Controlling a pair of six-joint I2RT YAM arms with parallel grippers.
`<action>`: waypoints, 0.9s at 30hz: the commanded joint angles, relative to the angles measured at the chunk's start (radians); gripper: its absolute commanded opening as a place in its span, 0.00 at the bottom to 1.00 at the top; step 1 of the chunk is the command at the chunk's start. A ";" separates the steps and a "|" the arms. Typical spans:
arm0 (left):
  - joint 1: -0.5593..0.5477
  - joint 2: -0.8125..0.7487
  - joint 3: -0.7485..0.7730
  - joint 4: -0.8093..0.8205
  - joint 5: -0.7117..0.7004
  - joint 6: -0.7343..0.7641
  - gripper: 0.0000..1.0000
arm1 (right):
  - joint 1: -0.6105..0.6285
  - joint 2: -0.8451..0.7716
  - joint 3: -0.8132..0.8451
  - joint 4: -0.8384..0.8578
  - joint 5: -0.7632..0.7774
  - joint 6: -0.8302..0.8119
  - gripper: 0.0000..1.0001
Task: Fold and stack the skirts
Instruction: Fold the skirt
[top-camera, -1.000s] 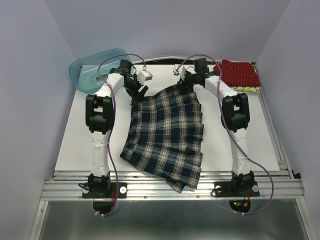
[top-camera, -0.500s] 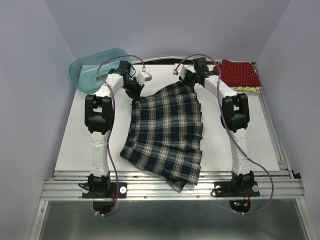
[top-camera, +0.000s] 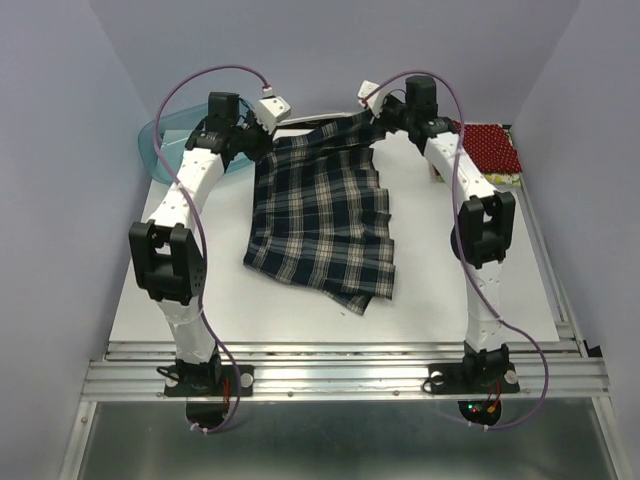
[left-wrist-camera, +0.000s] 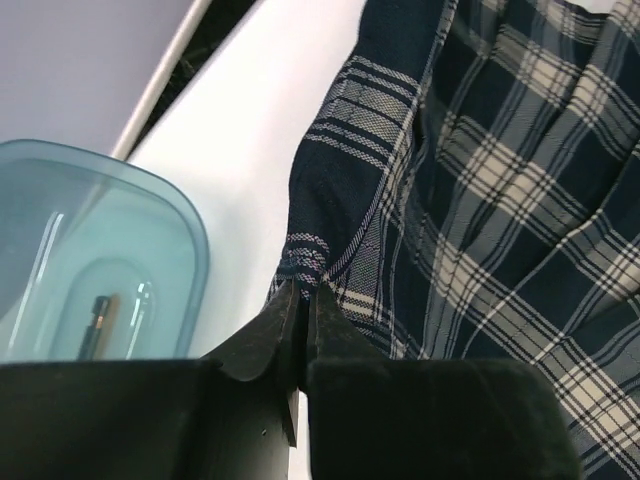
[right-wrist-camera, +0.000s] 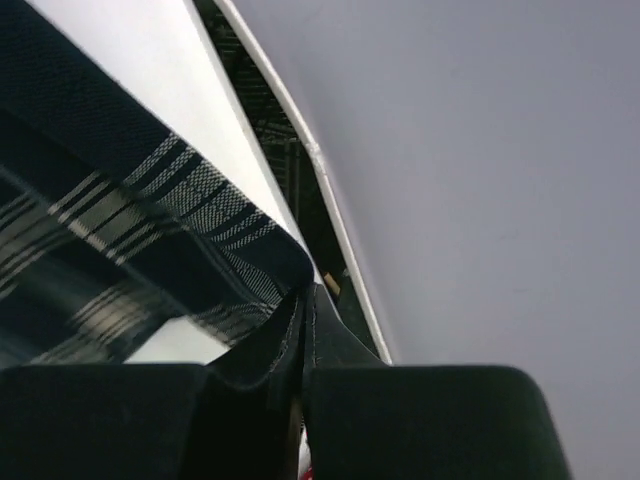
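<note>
The plaid skirt hangs by its waistband, lifted at the far end of the table, its hem trailing on the white surface. My left gripper is shut on the plaid skirt's left waistband corner. My right gripper is shut on the right corner. In the left wrist view the plaid skirt drapes away from the pinch. A red dotted skirt lies folded at the far right on a yellowish patterned skirt.
A translucent teal tub sits at the far left behind my left arm, and it holds a small dark item. The white table sheet ends at a metal rail near the arm bases. Grey walls enclose three sides.
Both grippers shut on the plaid skirt's waistband corners and rose toward the back wall, lifting the top edge. The hem slid away from the near edge.
</note>
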 joint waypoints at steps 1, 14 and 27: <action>0.023 -0.021 -0.067 0.072 -0.063 0.047 0.00 | -0.017 -0.160 -0.146 0.009 0.020 -0.011 0.01; 0.041 -0.372 -0.584 0.242 -0.020 0.363 0.00 | 0.092 -0.585 -0.702 -0.150 -0.080 0.025 0.01; 0.052 -0.715 -0.906 0.139 0.056 0.526 0.00 | 0.247 -0.725 -1.001 -0.189 -0.039 0.201 0.01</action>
